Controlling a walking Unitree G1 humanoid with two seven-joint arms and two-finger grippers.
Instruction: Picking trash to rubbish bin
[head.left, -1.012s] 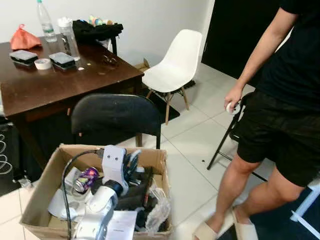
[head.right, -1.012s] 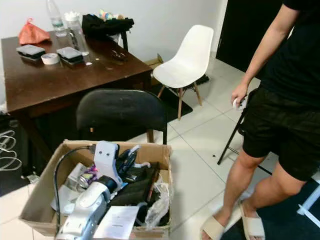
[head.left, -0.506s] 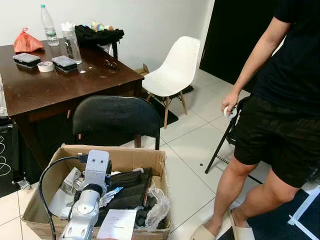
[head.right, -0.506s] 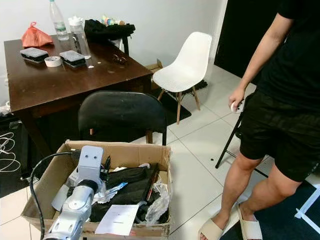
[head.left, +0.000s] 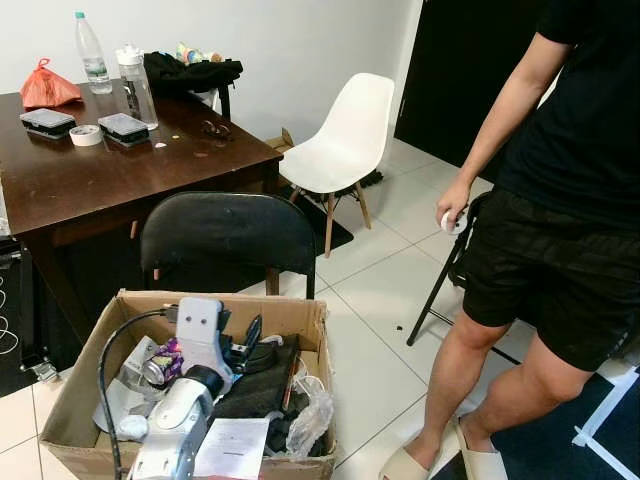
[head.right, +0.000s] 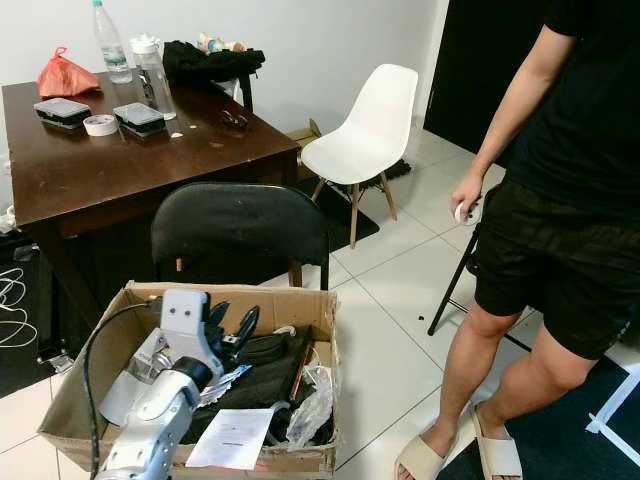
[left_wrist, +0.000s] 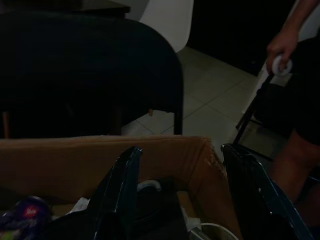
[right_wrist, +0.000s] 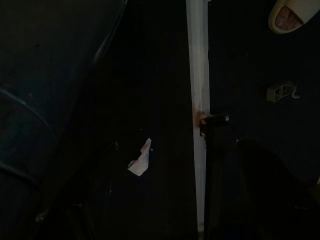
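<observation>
The left gripper (head.right: 232, 327), fingers spread and grasping nothing, is hovering over a cardboard box (head.left: 300, 318) where a crushed purple can (head.left: 162, 362) is lying among discarded trash.

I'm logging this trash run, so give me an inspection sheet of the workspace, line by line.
Surface: black chair on white tiled floor; dark wooden table behind.
Job's things: open cardboard box on the black chair, holding a purple crushed can, black items, clear plastic wrap and a printed sheet.
Clutter: on the table, two bottles, a tape roll, two black containers, an orange bag.
Hands: left hand open over the box, holding nothing; right hand not identifiable in its dark wrist view.
Cables: black cable looping off the left arm; white cords at the floor's left edge.
Surroundings: black chair, white chair, a person standing close on the right.
</observation>
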